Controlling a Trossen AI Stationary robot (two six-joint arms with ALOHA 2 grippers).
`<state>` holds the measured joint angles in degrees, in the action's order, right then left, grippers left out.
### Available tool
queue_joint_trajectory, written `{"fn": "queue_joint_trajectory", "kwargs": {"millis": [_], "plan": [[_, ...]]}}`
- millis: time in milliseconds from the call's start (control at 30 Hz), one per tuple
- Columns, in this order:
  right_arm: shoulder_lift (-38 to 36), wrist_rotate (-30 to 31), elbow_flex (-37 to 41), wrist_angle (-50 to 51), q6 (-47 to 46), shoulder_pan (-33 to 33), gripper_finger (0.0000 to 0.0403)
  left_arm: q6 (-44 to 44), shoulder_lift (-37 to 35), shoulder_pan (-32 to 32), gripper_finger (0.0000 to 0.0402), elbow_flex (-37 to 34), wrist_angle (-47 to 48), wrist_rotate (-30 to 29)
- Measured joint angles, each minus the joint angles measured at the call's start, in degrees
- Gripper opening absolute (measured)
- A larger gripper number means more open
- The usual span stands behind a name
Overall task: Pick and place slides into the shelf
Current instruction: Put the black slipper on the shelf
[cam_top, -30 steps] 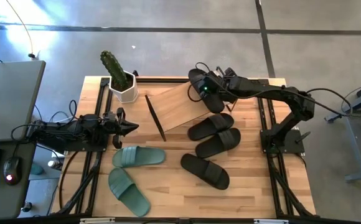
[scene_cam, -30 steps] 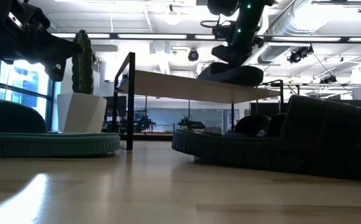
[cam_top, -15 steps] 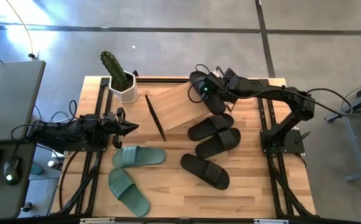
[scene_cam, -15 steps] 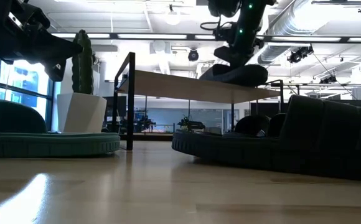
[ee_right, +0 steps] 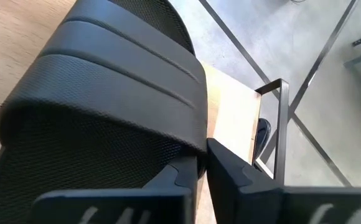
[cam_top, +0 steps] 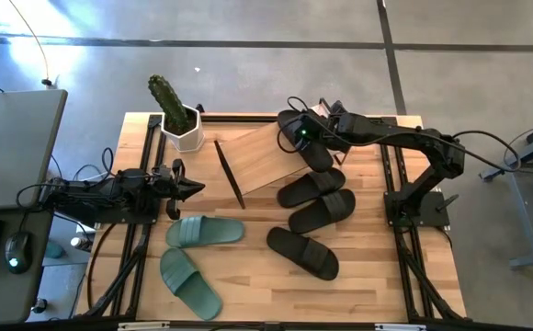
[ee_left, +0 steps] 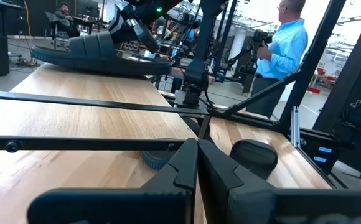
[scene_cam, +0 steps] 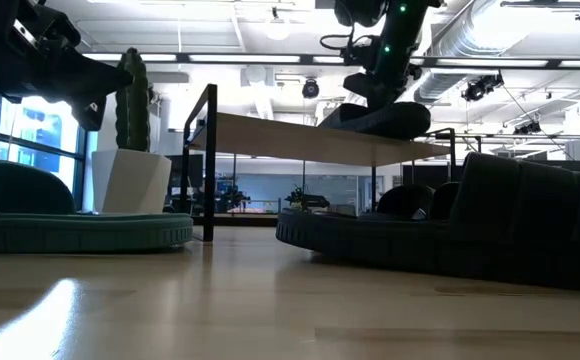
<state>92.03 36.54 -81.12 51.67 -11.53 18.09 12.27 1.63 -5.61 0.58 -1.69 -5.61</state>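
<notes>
Wooden tabletop [cam_top: 248,285] from where I sit: my right gripper [cam_top: 305,131] is over the far end of the shelf [cam_top: 266,158], fingers pinched on a black slide [cam_top: 305,138] resting on the top board. Three more black slides [cam_top: 314,211] lie just on the near side of it. Left gripper [cam_top: 189,188] is closed with nothing in it, with the two green slides [cam_top: 191,276] beside it.

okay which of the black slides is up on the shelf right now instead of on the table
The black slide held by the right gripper at the shelf's far right end, resting on its top board. The other three black slides lie on the table beside the shelf.
</notes>
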Motion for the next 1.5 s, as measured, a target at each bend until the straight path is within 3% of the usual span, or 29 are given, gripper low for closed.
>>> {"fn": "queue_joint_trajectory", "kwargs": {"millis": [233, 433, 767, 1000, 1300, 1500], "plan": [[0.0, 0.3, 0.0, 0.0, -0.4, 0.0, 0.008, 0.0, 0.0, 0.0, 0.0003, 0.0, 0.0, 0.0], [-0.3, 1.2, 0.0, 0.0, -0.4, -0.1, 0.01, 0.3, 0.0, 0.0, 0.0003, 0.0, -0.7, 0.0], [-0.3, 0.7, -5.8, 3.6, -0.5, -0.1, 0.0101, 17.8, 0.0, 0.0, 0.0003, 0.0, -8.5, -0.5], [-0.3, 0.6, -11.2, 10.0, -1.4, -0.1, 0.0102, 24.1, 0.0, 0.0, 0.0003, 0.0, -12.7, -2.9], [-2.4, -1.7, -22.0, 21.0, -1.6, -2.0, 0.0101, 34.2, 0.2, 0.0, 0.0003, 0.8, -28.7, 10.2], [-8.5, -5.6, -23.7, 21.2, -5.1, -2.8, 0.0101, 31.7, 8.0, 0.0, 0.0003, 10.8, -27.8, 14.0]]}}
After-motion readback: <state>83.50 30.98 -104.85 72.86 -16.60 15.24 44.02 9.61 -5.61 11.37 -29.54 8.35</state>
